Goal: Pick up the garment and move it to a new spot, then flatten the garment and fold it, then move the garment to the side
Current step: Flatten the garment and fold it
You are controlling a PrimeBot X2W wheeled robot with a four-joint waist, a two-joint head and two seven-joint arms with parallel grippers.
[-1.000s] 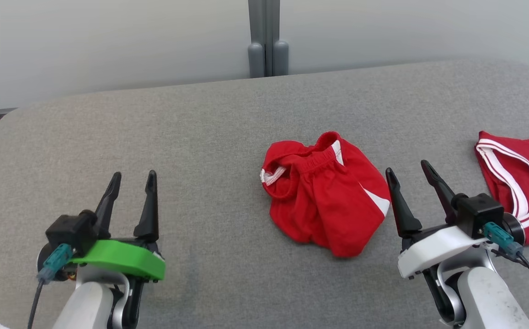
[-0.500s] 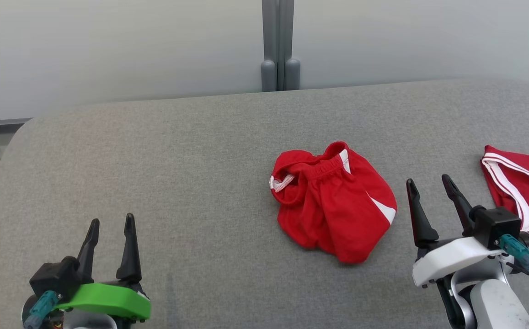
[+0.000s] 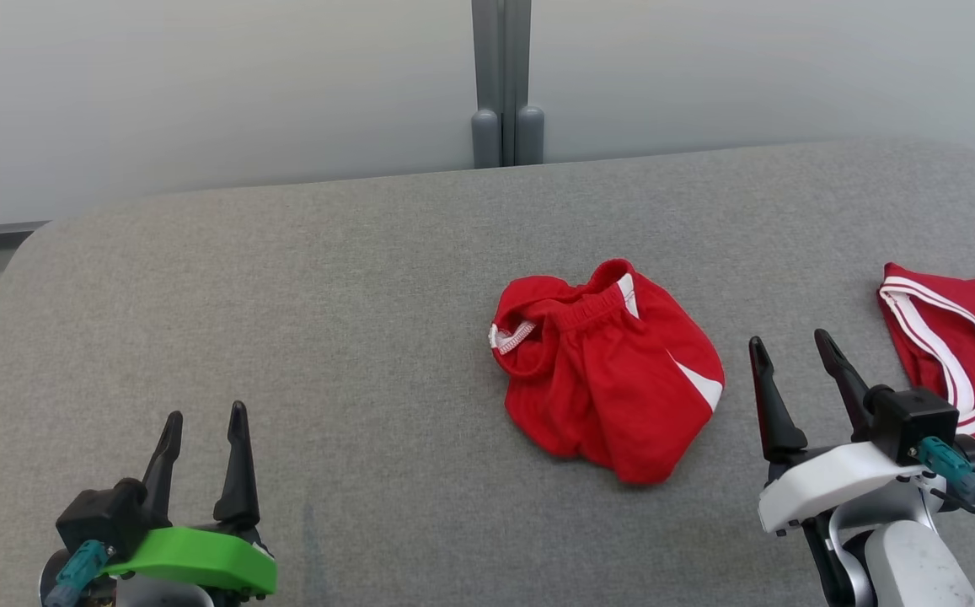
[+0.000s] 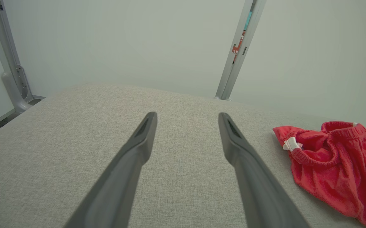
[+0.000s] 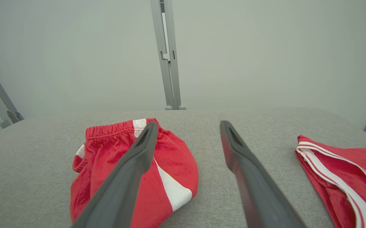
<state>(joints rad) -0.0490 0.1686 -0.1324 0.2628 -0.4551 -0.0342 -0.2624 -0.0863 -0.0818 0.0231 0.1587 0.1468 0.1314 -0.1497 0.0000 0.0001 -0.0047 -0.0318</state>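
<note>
Crumpled red shorts (image 3: 609, 375) with white panels, bunched right of centre on grey bench (image 3: 285, 295). Just beside, right end effector (image 3: 789, 339) open, empty; beyond, second red garment (image 3: 972, 354), white-trimmed. Left end effector (image 3: 206, 411) open, well apart. Red sticker (image 4: 236, 49) on post (image 4: 227, 79), writing illegible.

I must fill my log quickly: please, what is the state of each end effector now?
Left end effector: open, holding nothing.
Right end effector: open, holding nothing.
</note>
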